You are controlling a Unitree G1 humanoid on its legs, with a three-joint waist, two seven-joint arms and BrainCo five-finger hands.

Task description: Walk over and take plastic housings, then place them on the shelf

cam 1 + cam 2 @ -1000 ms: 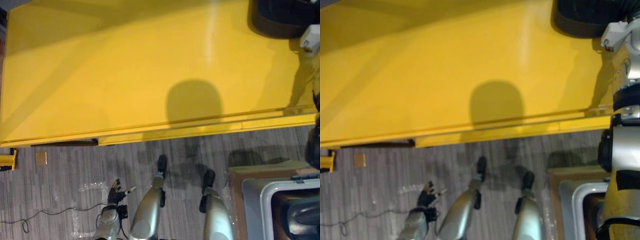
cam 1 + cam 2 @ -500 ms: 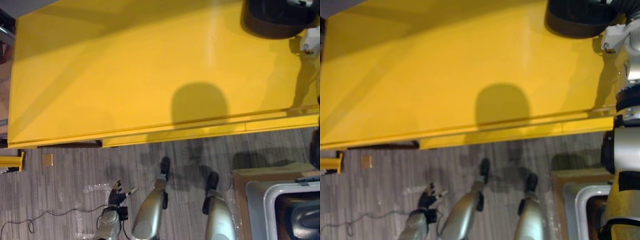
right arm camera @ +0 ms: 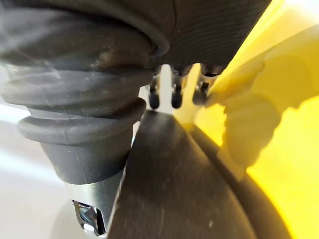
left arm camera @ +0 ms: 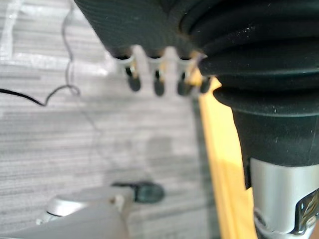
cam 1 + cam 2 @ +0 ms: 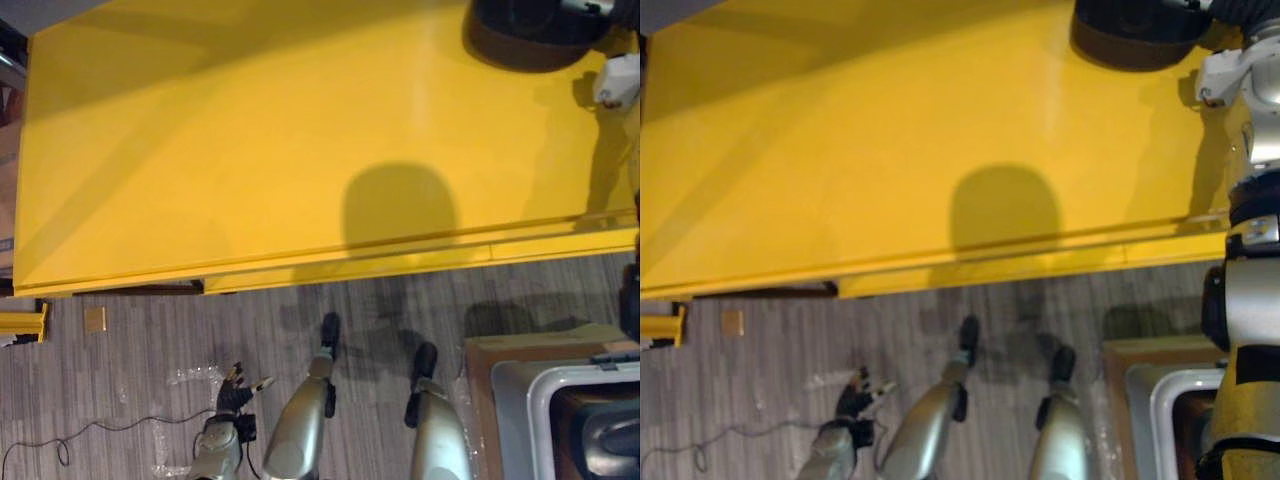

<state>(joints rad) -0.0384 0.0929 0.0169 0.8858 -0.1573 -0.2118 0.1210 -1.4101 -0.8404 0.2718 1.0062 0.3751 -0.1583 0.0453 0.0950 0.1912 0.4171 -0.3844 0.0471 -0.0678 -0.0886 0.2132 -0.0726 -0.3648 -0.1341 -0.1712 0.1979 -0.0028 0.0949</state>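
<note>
Black plastic housing (image 5: 520, 38) sits far right on the yellow table (image 5: 250, 150). I judge it light, stiff and slick, best gripped by its rim. My right hand (image 3: 173, 94) is at it, moving it left over the table, and my left hand (image 5: 236, 385) hangs relaxed.

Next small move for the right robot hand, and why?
Probably move the right robot hand slightly further left with the dark housing. Its fingers are at the housing, which moves with the hand, at the far right corner of the yellow table. The left robot hand hangs open near the floor.
</note>
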